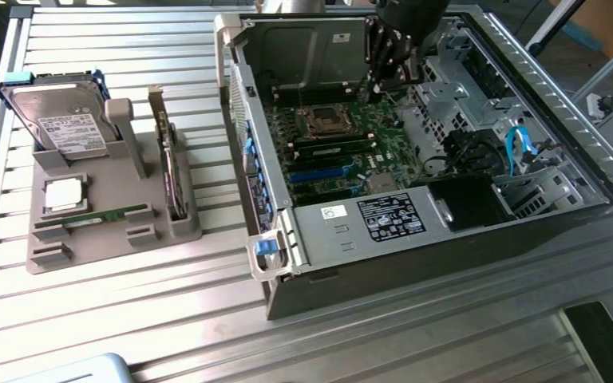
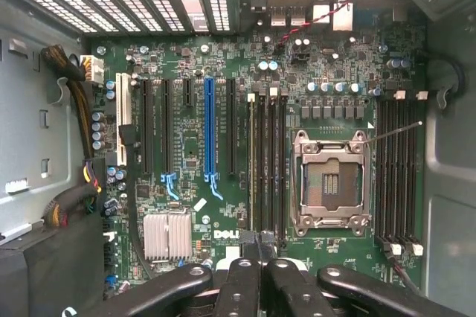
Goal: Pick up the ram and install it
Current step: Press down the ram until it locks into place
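A ram [image 1: 109, 215], a thin green stick, lies in a slot of the grey holder [image 1: 93, 243] on the exterior view's left. Another thin green stick [image 1: 334, 147] sits in a slot on the motherboard [image 1: 338, 152], beside the CPU socket [image 2: 329, 179]; in the wrist view it shows edge-on [image 2: 251, 161]. My gripper [image 1: 389, 80] hangs inside the open computer case above the far part of the board, well away from the holder. Its black fingers [image 2: 238, 287] are pressed together [image 2: 259, 250] with nothing between them.
The holder also carries a silver hard drive [image 1: 64, 124], a CPU chip [image 1: 64, 194] and an upright expansion card [image 1: 168, 167]. The case walls [image 1: 245, 159], drive cage [image 1: 381, 219] and cables [image 1: 516, 148] ring the board. The slatted metal table [image 1: 157, 319] lies in front.
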Robot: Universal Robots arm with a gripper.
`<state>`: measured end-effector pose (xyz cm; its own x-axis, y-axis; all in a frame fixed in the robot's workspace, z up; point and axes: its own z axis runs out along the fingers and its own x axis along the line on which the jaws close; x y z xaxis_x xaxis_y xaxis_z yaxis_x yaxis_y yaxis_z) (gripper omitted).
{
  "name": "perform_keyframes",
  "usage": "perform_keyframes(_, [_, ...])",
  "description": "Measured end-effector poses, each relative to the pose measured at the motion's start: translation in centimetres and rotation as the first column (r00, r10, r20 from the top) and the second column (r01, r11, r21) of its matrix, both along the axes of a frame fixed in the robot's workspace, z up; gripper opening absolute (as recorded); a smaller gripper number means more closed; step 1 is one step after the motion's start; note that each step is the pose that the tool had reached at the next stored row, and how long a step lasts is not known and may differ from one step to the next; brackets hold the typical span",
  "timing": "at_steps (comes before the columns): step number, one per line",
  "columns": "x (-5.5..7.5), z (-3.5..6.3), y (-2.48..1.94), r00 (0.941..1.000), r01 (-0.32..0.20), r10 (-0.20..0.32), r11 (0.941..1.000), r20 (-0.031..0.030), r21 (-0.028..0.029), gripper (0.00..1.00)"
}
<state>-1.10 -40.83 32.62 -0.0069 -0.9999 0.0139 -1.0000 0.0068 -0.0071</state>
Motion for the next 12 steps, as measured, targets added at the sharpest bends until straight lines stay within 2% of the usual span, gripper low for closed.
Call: perform_keyframes(12, [0.13,0.00,0.00,1.0000,0.000,0.000,1.0000,0.0000,0.0000,0.11])
